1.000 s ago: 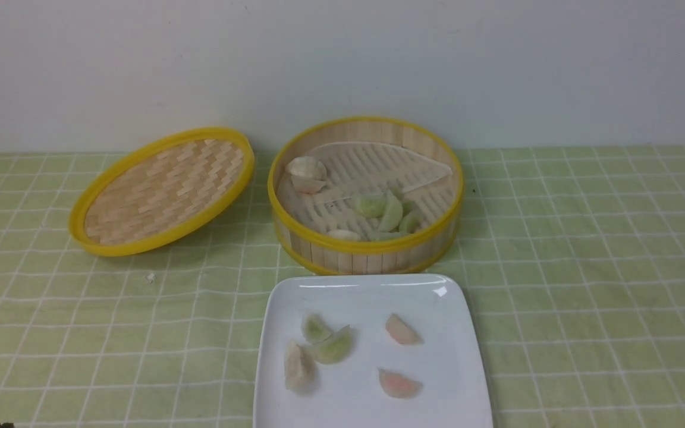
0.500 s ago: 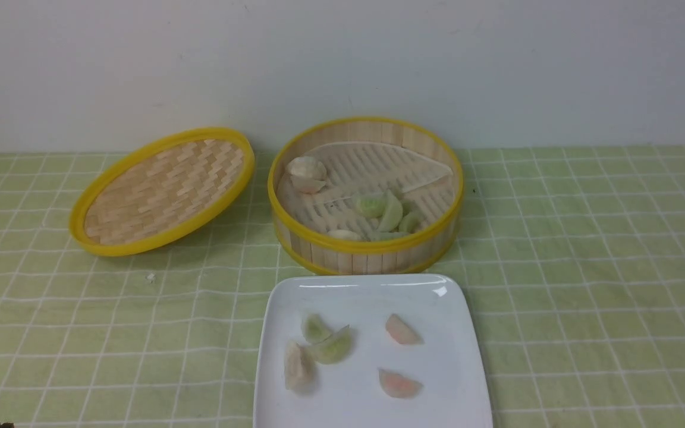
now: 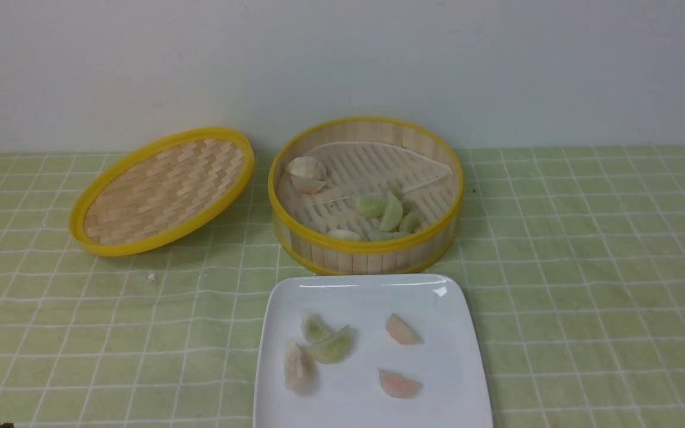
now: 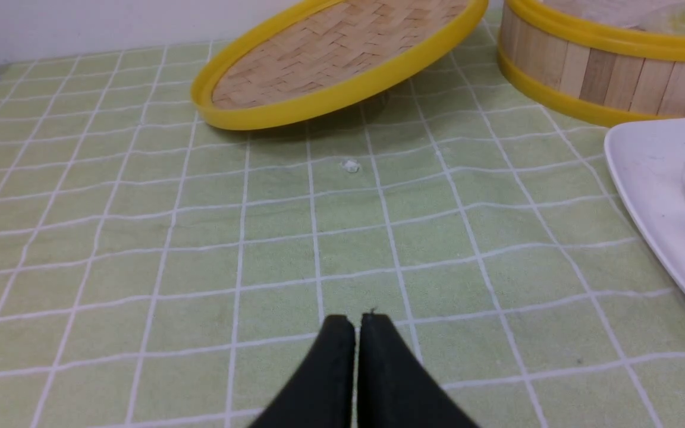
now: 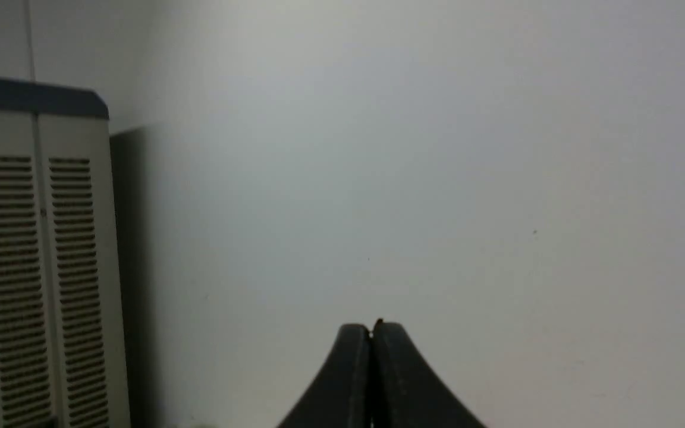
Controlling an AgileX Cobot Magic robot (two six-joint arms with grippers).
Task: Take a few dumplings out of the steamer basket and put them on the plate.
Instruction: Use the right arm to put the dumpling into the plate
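Observation:
The steamer basket stands mid-table and holds several dumplings on its white liner. The white plate lies just in front of it with several dumplings, green, whitish and pink. Only the tip of my left gripper shows in the front view. My left gripper is shut and empty, low over the green cloth, left of the plate and well short of the basket. My right gripper is shut and empty, facing a bare wall, with none of the task's things in its view.
The shallow woven lid lies tilted left of the basket, also in the left wrist view. A small white crumb sits on the checked cloth. A louvred cabinet shows in the right wrist view.

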